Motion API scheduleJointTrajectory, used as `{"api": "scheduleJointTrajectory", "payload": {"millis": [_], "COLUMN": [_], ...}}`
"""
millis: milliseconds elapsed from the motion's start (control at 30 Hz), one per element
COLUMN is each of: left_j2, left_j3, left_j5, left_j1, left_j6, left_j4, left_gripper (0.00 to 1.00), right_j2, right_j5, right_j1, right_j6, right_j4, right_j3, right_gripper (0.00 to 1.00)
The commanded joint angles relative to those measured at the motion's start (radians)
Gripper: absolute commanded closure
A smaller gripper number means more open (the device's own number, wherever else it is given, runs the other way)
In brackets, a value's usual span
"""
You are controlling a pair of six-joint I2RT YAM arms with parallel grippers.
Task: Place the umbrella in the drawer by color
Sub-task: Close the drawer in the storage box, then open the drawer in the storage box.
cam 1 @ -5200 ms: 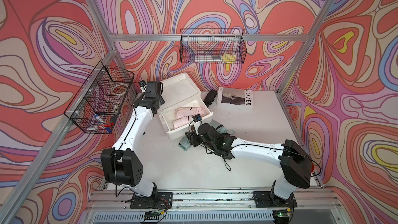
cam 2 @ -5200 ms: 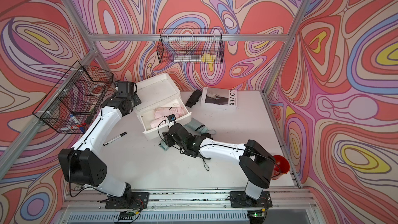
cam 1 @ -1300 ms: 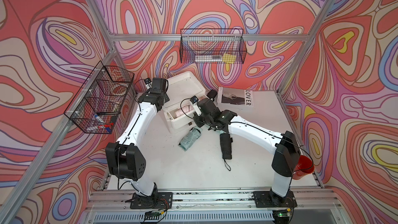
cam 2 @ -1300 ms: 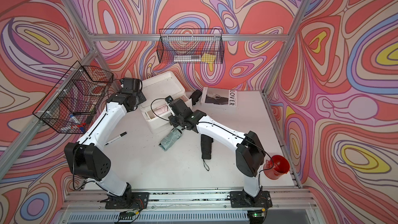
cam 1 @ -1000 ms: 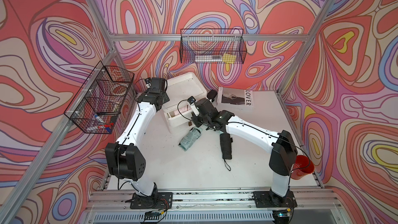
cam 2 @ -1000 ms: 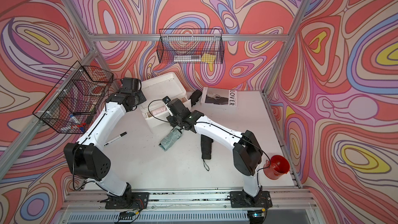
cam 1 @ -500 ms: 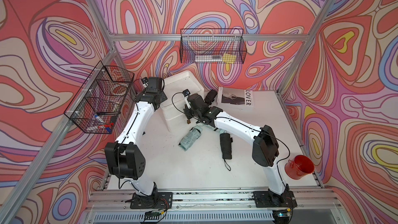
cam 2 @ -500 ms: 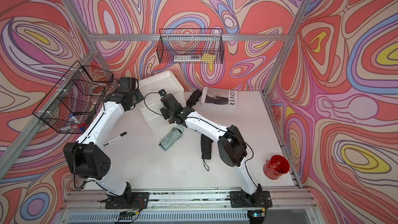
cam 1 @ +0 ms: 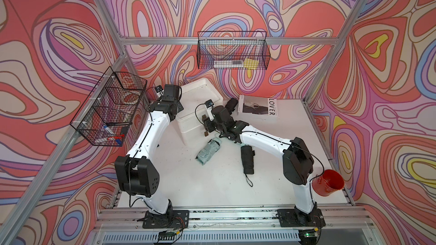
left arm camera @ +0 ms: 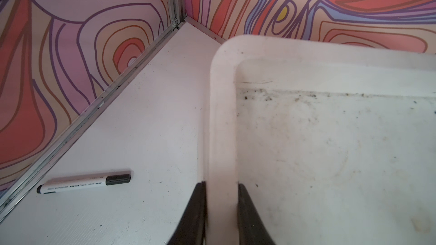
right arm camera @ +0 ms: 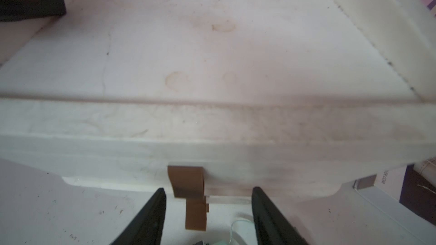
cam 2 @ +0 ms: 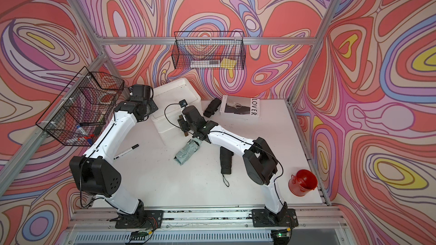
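The white drawer (cam 1: 191, 126) is pushed in flush, so its inside is hidden. My right gripper (right arm camera: 208, 188) is open, its fingers apart on either side of the brown pull tab (right arm camera: 187, 181) without touching it. My left gripper (left arm camera: 221, 184) is shut on the raised rim (left arm camera: 220, 114) of the cabinet top. On the table lie a pale green folded umbrella (cam 1: 208, 150) just in front of the drawer and a black umbrella (cam 1: 247, 160) to its right. Another black umbrella (cam 1: 230, 104) lies by the cabinet's right side.
A magazine (cam 1: 257, 108) lies at the back right and a red bucket (cam 1: 328, 182) stands at the front right edge. A marker pen (cam 2: 126, 151) lies left of the cabinet. Wire baskets hang on the back wall (cam 1: 232, 54) and the left wall (cam 1: 109, 107).
The drawer has slid from partly open to fully in, pushed by the right arm. The right gripper has opened off the brown tab. The left gripper keeps its hold on the rim.
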Motion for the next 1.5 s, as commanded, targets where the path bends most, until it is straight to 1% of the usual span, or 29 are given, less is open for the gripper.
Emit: {"api": "scheduleJointTrajectory", "payload": {"millis": [0, 67, 133, 233, 500, 567, 700, 800, 900, 967, 1033, 1133, 1233, 1300, 1333, 1400, 1433, 1467], "left_j2": [0.012, 0.016, 0.025, 0.041, 0.071, 0.067, 0.053, 0.049, 0.052, 0.052, 0.049, 0.040, 0.034, 0.034, 0.035, 0.035, 0.034, 0.033], "left_j3": [-0.018, -0.018, -0.017, -0.005, 0.016, 0.021, 0.019, 0.019, 0.018, 0.021, 0.022, 0.017, 0.014, 0.014, 0.014, 0.013, 0.013, 0.012], "left_j5": [0.147, 0.144, 0.143, 0.148, 0.159, 0.161, 0.163, 0.171, 0.190, 0.194, 0.200, 0.210, 0.217, 0.218, 0.220, 0.221, 0.220, 0.220], "left_j1": [-0.027, -0.027, -0.027, -0.028, -0.028, -0.028, -0.027, -0.027, -0.024, -0.021, -0.017, -0.010, -0.007, -0.007, -0.006, -0.004, -0.004, -0.003], "left_j6": [-0.089, -0.096, -0.102, -0.110, -0.113, -0.113, -0.111, -0.111, -0.113, -0.114, -0.114, -0.116, -0.116, -0.116, -0.116, -0.116, -0.117, -0.118], "left_j4": [-0.179, -0.182, -0.185, -0.204, -0.232, -0.234, -0.228, -0.225, -0.223, -0.224, -0.225, -0.219, -0.214, -0.212, -0.213, -0.211, -0.211, -0.209], "left_gripper": [1.00, 1.00, 1.00, 1.00, 1.00, 1.00, 1.00, 1.00, 1.00, 1.00, 1.00, 1.00, 1.00, 1.00, 1.00, 1.00, 1.00, 1.00], "right_j2": [-0.110, -0.162, -0.203, -0.199, -0.035, 0.000, 0.061, 0.091, 0.113, 0.124, 0.131, 0.139, 0.146, 0.148, 0.143, 0.131, 0.119, 0.103], "right_j5": [-0.058, -0.077, -0.099, -0.137, -0.112, -0.090, -0.044, -0.033, -0.039, -0.054, -0.069, -0.078, -0.080, -0.080, -0.078, -0.075, -0.074, -0.075], "right_j1": [0.006, 0.006, 0.006, 0.006, 0.004, 0.005, 0.000, -0.009, -0.014, -0.014, -0.014, -0.014, -0.014, -0.014, -0.014, -0.014, -0.014, -0.014], "right_j6": [0.040, 0.077, 0.126, 0.167, 0.175, 0.174, 0.170, 0.171, 0.177, 0.179, 0.181, 0.190, 0.190, 0.190, 0.190, 0.191, 0.190, 0.194], "right_j4": [-0.004, 0.011, 0.067, 0.172, 0.286, 0.308, 0.312, 0.321, 0.326, 0.328, 0.325, 0.324, 0.323, 0.325, 0.326, 0.329, 0.333, 0.337], "right_j3": [-0.083, -0.159, -0.244, -0.319, -0.227, -0.203, -0.170, -0.165, -0.151, -0.139, -0.129, -0.122, -0.118, -0.119, -0.120, -0.132, -0.141, -0.156], "right_gripper": [0.35, 0.33, 0.31, 0.31, 0.32, 0.33, 0.33, 0.35, 0.42, 0.51, 0.55, 0.56, 0.63, 0.70, 0.76, 0.90, 0.98, 1.00]}}
